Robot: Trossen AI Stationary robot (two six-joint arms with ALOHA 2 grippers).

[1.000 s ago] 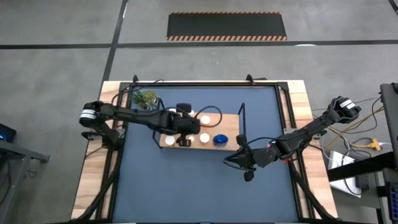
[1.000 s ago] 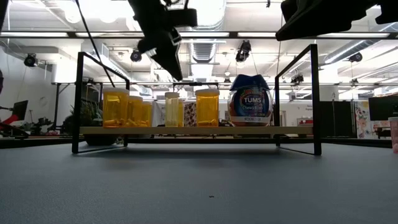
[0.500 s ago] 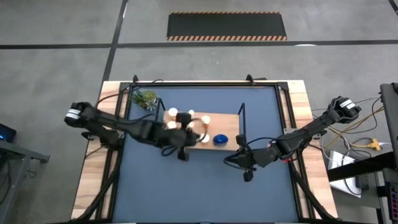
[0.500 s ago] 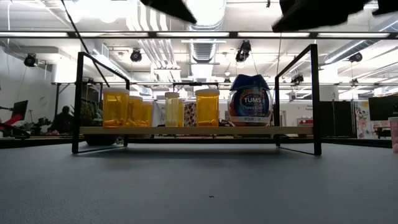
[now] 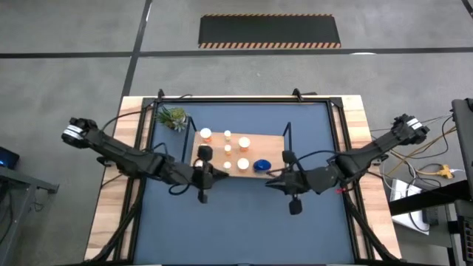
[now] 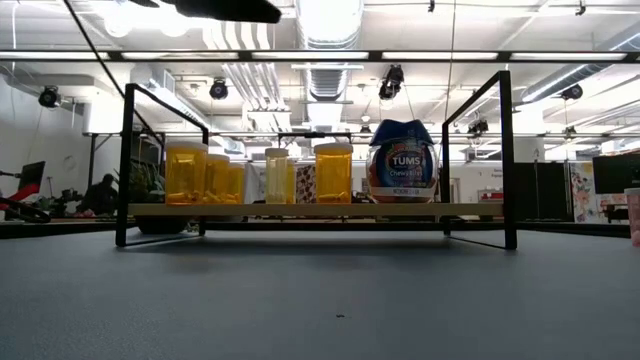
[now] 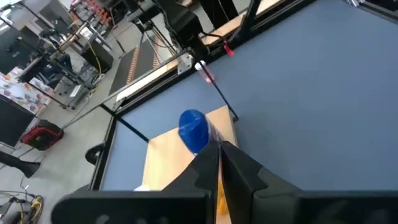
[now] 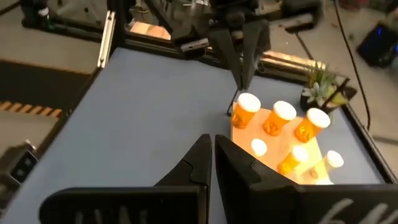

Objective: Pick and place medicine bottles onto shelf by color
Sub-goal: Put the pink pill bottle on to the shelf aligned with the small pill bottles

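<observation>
Nine medicine bottles are standing on the rectangular light-wood shelf [image 5: 244, 153] with thin black wire end frames, which is sitting on the dark-blue mat [image 5: 244, 214] of the worktop. Eight are small white-capped bottles [image 5: 226, 150]; of these, the right wrist view is showing five with clear orange bodies [image 8: 245, 111]. The ninth is the larger blue bottle [image 5: 261, 165], standing at the shelf end nearest the right arm; in the low view its label [image 6: 403, 164] is reading "TUMS". From table height the small bottles are overlapping, so only some can be told apart there.

The left tool [image 5: 202, 193] is hanging over the mat just in front of the shelf, at the end away from the blue bottle, its fingers pressed together and holding nothing. The right tool [image 5: 294, 207] is hovering over the mat just beyond the blue bottle's end of the shelf, fingers likewise pressed together and empty.

One small green plant [image 5: 174, 117] is sitting behind the shelf's far corner. In the low view only one arm's tip is showing at the upper edge.
</observation>
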